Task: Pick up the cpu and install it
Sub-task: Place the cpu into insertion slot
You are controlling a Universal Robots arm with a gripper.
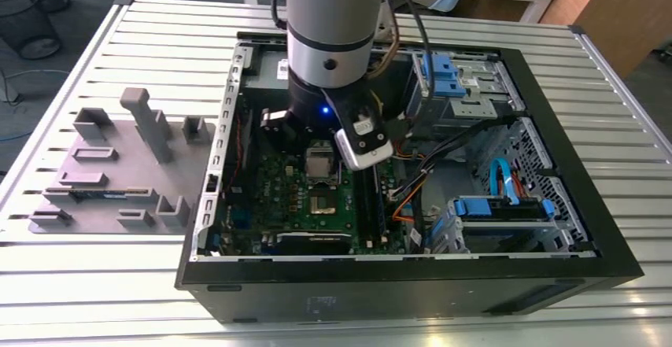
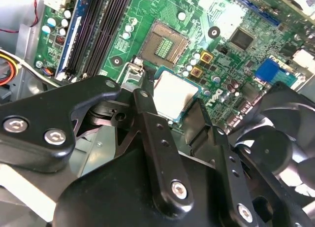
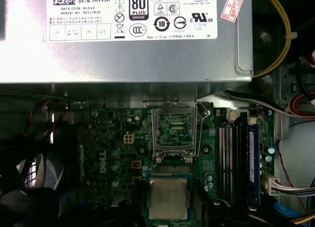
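Note:
The cpu (image 2: 173, 91) is a small square chip with a dull silver top and a thin green rim; the first wrist view has the cpu (image 3: 168, 197) too. My gripper (image 2: 173, 111) has a black finger pressed against each side of it, low over the green motherboard (image 2: 231, 20). Just beyond the chip, the hinged metal socket frame (image 3: 172, 133) is swung open. I cannot tell whether the chip rests in its seat or hangs just above it. In the exterior view my arm (image 1: 327, 56) reaches down into the open computer case (image 1: 572, 205).
The grey power-supply box (image 3: 123, 54) lies past the socket frame. Black memory slots (image 3: 234, 158) run along one side of the cpu, and a black fan (image 2: 278, 153) sits on the other. Coloured cables (image 1: 415, 193) cross the case. A grey parts fixture (image 1: 116, 174) is at the exterior view's left.

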